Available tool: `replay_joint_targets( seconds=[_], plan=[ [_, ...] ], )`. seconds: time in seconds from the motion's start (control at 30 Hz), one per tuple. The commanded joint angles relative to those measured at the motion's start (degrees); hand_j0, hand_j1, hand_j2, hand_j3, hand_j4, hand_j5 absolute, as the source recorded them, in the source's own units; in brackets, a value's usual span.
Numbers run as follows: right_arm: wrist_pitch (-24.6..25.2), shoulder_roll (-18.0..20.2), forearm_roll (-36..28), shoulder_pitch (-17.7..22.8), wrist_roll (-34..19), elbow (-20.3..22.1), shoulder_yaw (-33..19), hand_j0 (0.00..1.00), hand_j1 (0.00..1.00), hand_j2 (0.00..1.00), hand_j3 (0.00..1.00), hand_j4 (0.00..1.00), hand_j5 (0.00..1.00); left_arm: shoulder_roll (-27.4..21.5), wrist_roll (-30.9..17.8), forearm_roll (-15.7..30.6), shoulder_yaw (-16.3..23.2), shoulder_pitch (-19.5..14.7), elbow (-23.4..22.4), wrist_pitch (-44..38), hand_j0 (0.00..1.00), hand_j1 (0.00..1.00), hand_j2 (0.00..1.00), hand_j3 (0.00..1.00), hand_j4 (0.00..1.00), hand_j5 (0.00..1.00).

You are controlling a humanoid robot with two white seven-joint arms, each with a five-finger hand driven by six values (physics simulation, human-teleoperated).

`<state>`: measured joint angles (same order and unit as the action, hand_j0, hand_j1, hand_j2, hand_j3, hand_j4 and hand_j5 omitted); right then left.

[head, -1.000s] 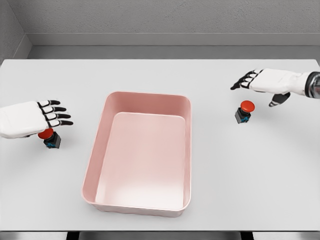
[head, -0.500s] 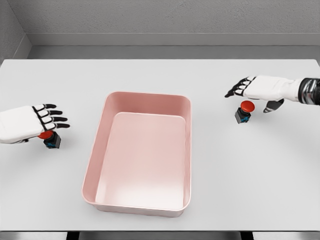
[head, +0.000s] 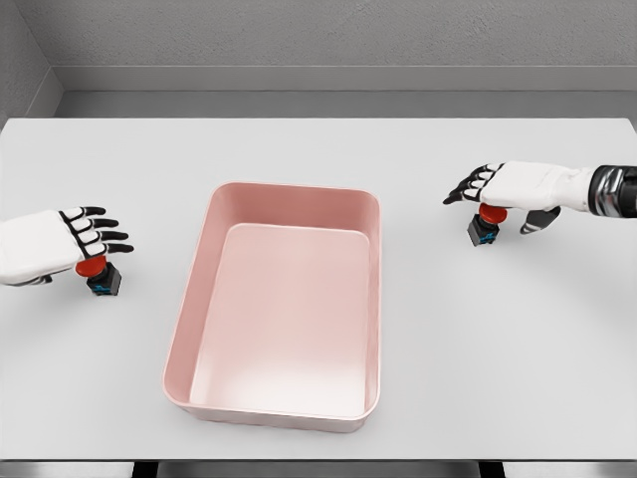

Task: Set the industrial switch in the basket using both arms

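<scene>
Switches point(head: 485, 228) well outside basket point(head: 214, 209) rim

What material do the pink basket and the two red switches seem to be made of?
Basket: probably moulded plastic, one piece with rounded corners and a soft sheen on its floor. Left switch and right switch: likely hard plastic, with a smooth red cap over a dark body bearing blue marks. Since this is a simulator render, the look leaves it open.

White left hand point(head: 45, 246) and right hand point(head: 523, 184), black-tipped segmented fingers.
</scene>
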<state>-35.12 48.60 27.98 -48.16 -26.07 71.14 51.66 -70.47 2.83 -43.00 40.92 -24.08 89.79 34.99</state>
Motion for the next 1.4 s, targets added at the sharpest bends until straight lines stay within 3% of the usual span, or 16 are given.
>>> replay_joint_targets(
  seconds=[0.0,0.2,0.87,0.9,0.97,1.07,1.37],
  plan=[
    [0.1,0.2,-0.3,0.0,0.1,1.3,-0.1,1.00,1.00,1.00,1.00,1.00,1.00,0.1,-0.2,0.1,0.0,0.0,0.3,0.0,1.00,1.00,1.00,1.00,1.00,1.00],
    [0.1,0.4,-0.3,0.3,0.4,1.8,-0.1,0.98,0.98,0.98,0.98,0.98,0.98,1.4,-0.1,0.0,1.3,0.1,0.3,0.0,1.00,1.00,1.00,1.00,1.00,1.00],
    [0.1,1.1,-0.4,1.4,0.4,1.6,-0.1,0.75,0.75,0.75,0.75,0.75,0.75,2.9,0.2,0.1,2.5,0.1,-0.7,0.0,1.00,1.00,1.00,1.00,1.00,1.00],
    [0.1,1.1,-0.4,1.4,0.4,1.6,-0.1,0.74,0.74,0.74,0.74,0.74,0.74,2.8,0.1,0.1,2.5,0.1,-0.7,0.0,0.96,0.96,0.96,0.96,0.96,0.96],
    [0.1,1.1,-0.4,1.4,0.4,1.6,-0.2,0.70,0.70,0.70,0.70,0.70,0.70,2.7,-0.2,0.1,2.5,0.1,-0.7,0.0,0.76,0.76,0.76,0.76,0.76,0.76],
    [0.1,1.1,-0.5,1.4,0.4,1.6,-0.1,0.67,0.67,0.67,0.67,0.67,0.67,2.5,-0.1,0.3,2.5,0.0,-0.8,0.0,0.63,0.63,0.63,0.63,0.63,0.63],
    [0.1,1.2,-0.5,1.5,0.4,1.4,-0.1,0.54,0.54,0.54,0.54,0.54,0.54,2.3,0.0,0.5,2.4,0.0,-0.8,0.0,0.45,0.45,0.45,0.45,0.45,0.45]
  ],
)
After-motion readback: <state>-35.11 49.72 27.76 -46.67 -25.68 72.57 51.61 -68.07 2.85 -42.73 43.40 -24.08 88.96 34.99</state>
